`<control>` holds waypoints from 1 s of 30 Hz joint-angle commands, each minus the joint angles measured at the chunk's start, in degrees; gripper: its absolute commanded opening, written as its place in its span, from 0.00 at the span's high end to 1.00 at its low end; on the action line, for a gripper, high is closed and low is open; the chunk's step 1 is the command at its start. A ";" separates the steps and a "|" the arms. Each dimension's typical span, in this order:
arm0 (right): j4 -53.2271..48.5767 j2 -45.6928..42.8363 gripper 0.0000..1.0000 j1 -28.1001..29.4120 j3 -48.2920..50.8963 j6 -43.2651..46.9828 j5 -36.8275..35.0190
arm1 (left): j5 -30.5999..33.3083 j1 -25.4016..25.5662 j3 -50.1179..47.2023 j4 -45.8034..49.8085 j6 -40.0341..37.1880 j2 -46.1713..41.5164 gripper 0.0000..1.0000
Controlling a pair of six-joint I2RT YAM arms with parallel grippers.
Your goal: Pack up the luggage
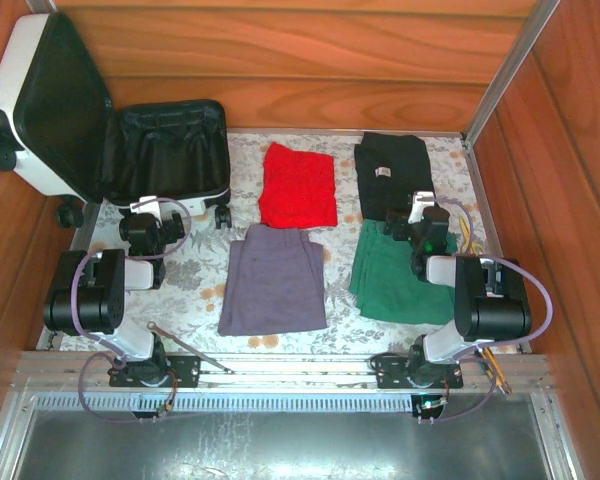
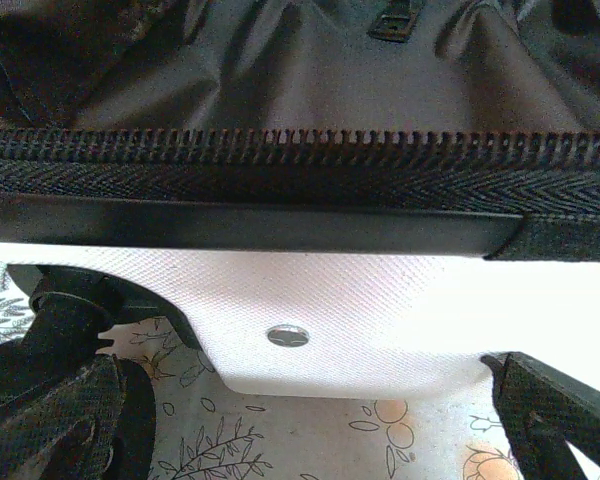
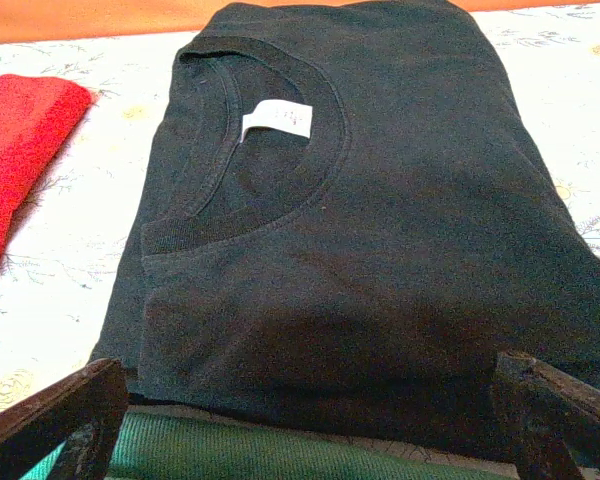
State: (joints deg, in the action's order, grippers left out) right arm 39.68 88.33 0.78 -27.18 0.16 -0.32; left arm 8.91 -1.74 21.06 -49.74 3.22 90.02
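The luggage (image 1: 170, 150) lies open at the back left, its black-lined half flat on the table and its white lid (image 1: 40, 100) leaning on the wall. My left gripper (image 1: 150, 215) is open just in front of its near edge. In the left wrist view the white shell (image 2: 380, 310) and black zipper (image 2: 300, 150) lie straight ahead, with nothing between the fingertips (image 2: 555, 410). My right gripper (image 1: 420, 215) hangs open over the near edge of a folded black T-shirt (image 3: 360, 220), above a green garment (image 3: 260, 455).
A red folded garment (image 1: 298, 185) and a grey one (image 1: 275, 280) lie mid-table. The green garment (image 1: 395, 275) lies at the right, under my right arm. A thin metal rod (image 1: 185, 345) rests near the left arm's base. Wooden walls close in the table.
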 commanded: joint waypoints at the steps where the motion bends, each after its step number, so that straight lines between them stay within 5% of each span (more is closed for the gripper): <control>1: 0.48 -0.44 0.01 0.20 -0.46 0.28 0.59 | -1.15 -0.33 1.18 -1.42 0.07 -0.11 0.00; 4: 3.35 -1.95 0.01 0.41 0.42 0.79 0.47 | -1.36 0.24 1.07 -1.51 -0.81 -1.26 0.00; 8: -19.13 -15.18 0.01 1.04 -6.95 -7.64 -6.64 | 5.94 7.88 1.89 8.28 -7.73 -13.75 0.00; 12: -31.97 -18.22 0.01 0.76 -17.90 -18.59 0.08 | 8.26 9.29 1.88 9.83 2.66 -22.68 0.00; 15: -42.01 -12.88 0.01 1.19 -29.90 -23.81 12.79 | 6.57 9.42 5.53 14.70 10.90 -24.36 0.00; 19: -50.59 -4.21 0.02 4.78 -41.59 -30.09 19.28 | 1.14 11.66 12.94 27.23 15.64 -22.89 0.00; 30: -66.74 19.70 0.04 18.11 -62.65 -31.65 11.21 | -8.86 19.52 19.72 41.17 22.29 -21.01 0.00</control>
State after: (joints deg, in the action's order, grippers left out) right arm -19.16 104.99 17.72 -86.24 -29.61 13.10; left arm 3.11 16.32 39.55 -14.02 21.76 70.24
